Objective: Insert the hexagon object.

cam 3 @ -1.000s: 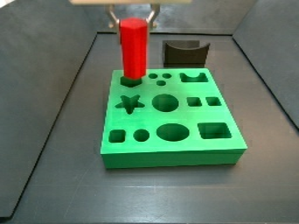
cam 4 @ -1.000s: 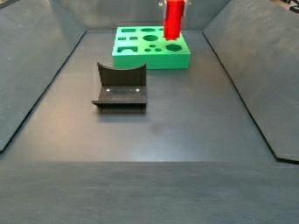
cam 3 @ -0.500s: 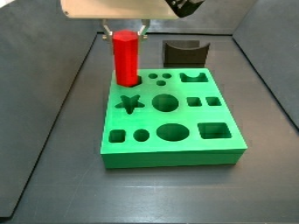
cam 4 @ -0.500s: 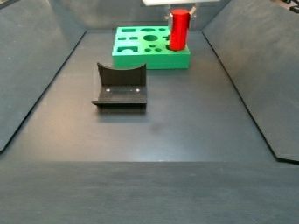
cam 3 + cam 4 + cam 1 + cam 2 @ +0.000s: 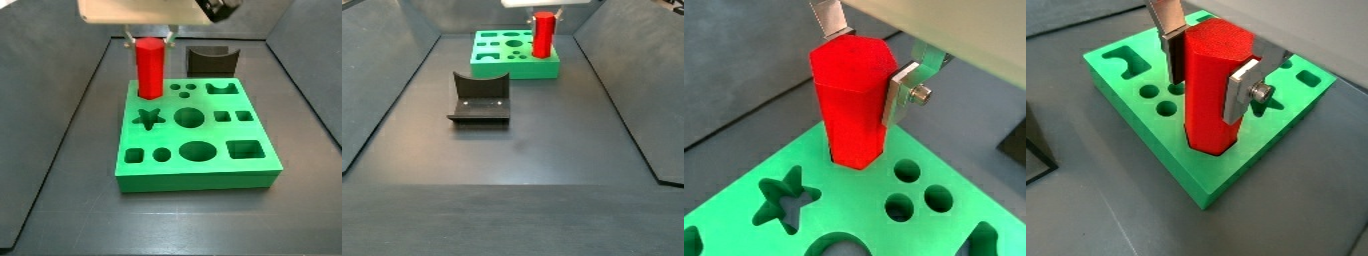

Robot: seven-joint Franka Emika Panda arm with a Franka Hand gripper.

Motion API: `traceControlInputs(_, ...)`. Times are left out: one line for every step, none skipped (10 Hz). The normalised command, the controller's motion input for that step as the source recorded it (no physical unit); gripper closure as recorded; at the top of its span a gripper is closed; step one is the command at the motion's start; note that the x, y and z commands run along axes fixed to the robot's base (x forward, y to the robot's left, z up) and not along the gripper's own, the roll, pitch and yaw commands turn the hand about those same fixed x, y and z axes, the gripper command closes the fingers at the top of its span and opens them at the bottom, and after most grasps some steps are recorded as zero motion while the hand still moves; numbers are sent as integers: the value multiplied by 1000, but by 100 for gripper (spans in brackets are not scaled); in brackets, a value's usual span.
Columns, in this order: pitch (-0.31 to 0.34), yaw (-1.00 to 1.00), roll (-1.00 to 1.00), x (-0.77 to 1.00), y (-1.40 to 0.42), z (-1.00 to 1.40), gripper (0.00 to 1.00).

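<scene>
You see the hexagon object (image 5: 852,100), a bright-red faceted peg, standing upright with its lower end at a hole at a back corner of the green board (image 5: 201,140); in both side views (image 5: 544,34) nearly its whole length rises above the board. The end effector (image 5: 869,58) hangs directly over that corner, its silver fingers (image 5: 1241,88) flanking the peg's top on two opposite sides. In both wrist views the plates lie against or just beside the red faces, but you cannot tell whether they press on the peg or stand slightly off it.

Around the peg, the board shows its other cut-outs: a star-shaped hole (image 5: 147,119), round holes and a square hole (image 5: 245,151), all unfilled. The board rests flat on the dark tabletop (image 5: 529,150). The fixture (image 5: 480,97) stands on the tabletop, apart from the board; in a side view (image 5: 211,59) it sits just behind the board's far edge.
</scene>
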Motion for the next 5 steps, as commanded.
traceControlInputs(0,-83,0,123,17,-1000,100)
traceControlInputs(-10,-66,0,0,0,-1000,100)
traceControlInputs(-74,-14,0,0,0,-1000,100)
traceControlInputs(-60,-40,-289,0,37,-557,100)
traceControlInputs(0,0,0,9,-43,-89,100)
